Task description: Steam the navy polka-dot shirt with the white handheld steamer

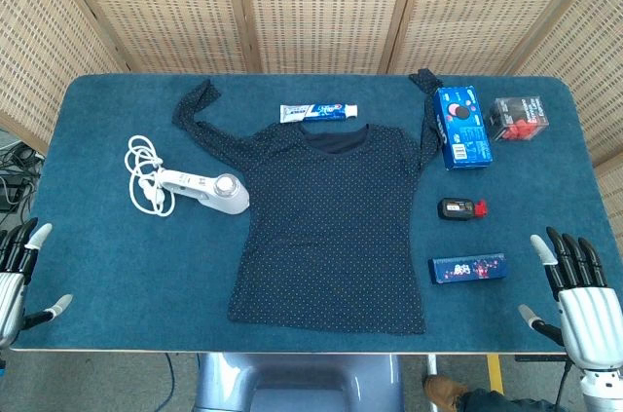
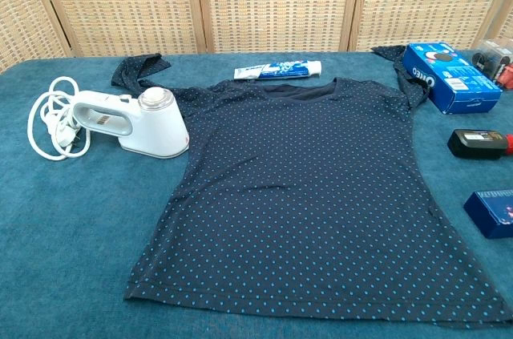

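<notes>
The navy polka-dot shirt (image 1: 336,217) lies flat in the middle of the blue table, sleeves spread up and out; the chest view shows it large (image 2: 313,203). The white handheld steamer (image 1: 206,188) lies on its side just left of the shirt, its coiled white cord (image 1: 144,173) further left; the steamer (image 2: 136,121) touches the shirt's left edge in the chest view. My left hand (image 1: 18,271) hovers open at the table's near left corner. My right hand (image 1: 579,295) is open at the near right corner. Both hold nothing and are far from the steamer.
A toothpaste tube (image 1: 318,113) lies above the collar. Right of the shirt are a blue Oreo box (image 1: 460,127), a clear box with red and black items (image 1: 519,119), a small black-and-red device (image 1: 460,208) and a flat blue box (image 1: 468,269). Wicker screens stand behind.
</notes>
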